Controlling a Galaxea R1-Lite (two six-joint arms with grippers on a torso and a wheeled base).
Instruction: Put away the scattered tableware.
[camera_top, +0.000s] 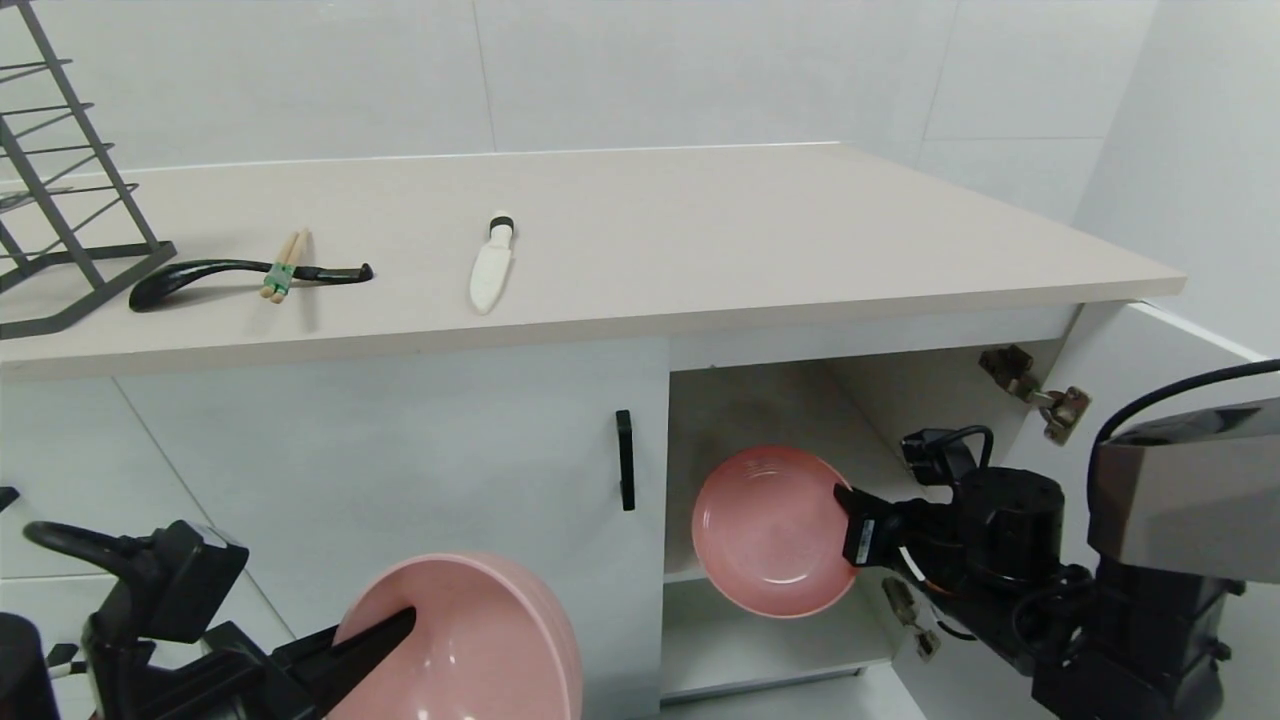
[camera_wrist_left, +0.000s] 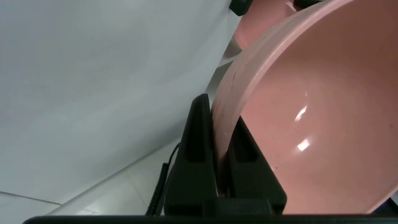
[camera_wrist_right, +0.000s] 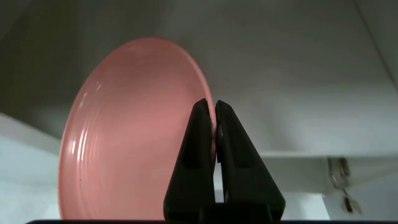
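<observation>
Where the cabinet (camera_top: 760, 400) stands open at the lower right of the head view, the right hand (camera_top: 845, 520) is closed tight on the rim of a pink plate (camera_top: 765, 530), held on edge in the opening above the lower shelf. At the lower left, the left hand (camera_top: 405, 618) pinches the wall of a pink bowl (camera_top: 480, 630), one finger inside and one outside.

The head view adds the surface (camera_top: 700, 230), carrying a black spoon (camera_top: 200, 272), chopsticks (camera_top: 283, 266) across its handle, a white utensil (camera_top: 492, 265) and a wire rack (camera_top: 60, 200) at the upper left. The wrist views show the plate's ringed face and the bowl's glossy inside.
</observation>
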